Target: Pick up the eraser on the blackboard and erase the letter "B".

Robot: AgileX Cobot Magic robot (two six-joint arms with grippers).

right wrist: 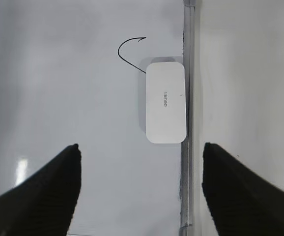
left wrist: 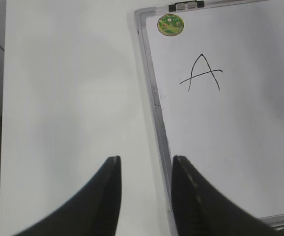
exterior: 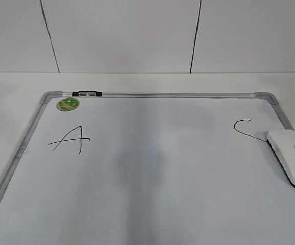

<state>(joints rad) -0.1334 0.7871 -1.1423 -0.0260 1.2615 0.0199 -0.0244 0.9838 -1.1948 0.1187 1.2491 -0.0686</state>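
Note:
The blackboard (exterior: 147, 173) is a white dry-erase board with a silver frame, lying flat on the table. The eraser (exterior: 293, 155) lies on the board's right edge, partly covering the black "C" (exterior: 243, 127); it also shows in the right wrist view (right wrist: 165, 102). A black "A" (exterior: 70, 139) is at the left, also in the left wrist view (left wrist: 202, 73). No letter "B" shows; the board's middle is a faint grey smudge. My right gripper (right wrist: 141, 169) is open above the board, short of the eraser. My left gripper (left wrist: 145, 169) is open over the board's left frame. Neither gripper shows in the exterior view.
A round green sticker (exterior: 68, 104) sits in the board's top-left corner, next to a black clip (exterior: 87, 94) on the top frame. White table (left wrist: 73, 98) lies left of the board. A white panelled wall (exterior: 147, 35) stands behind.

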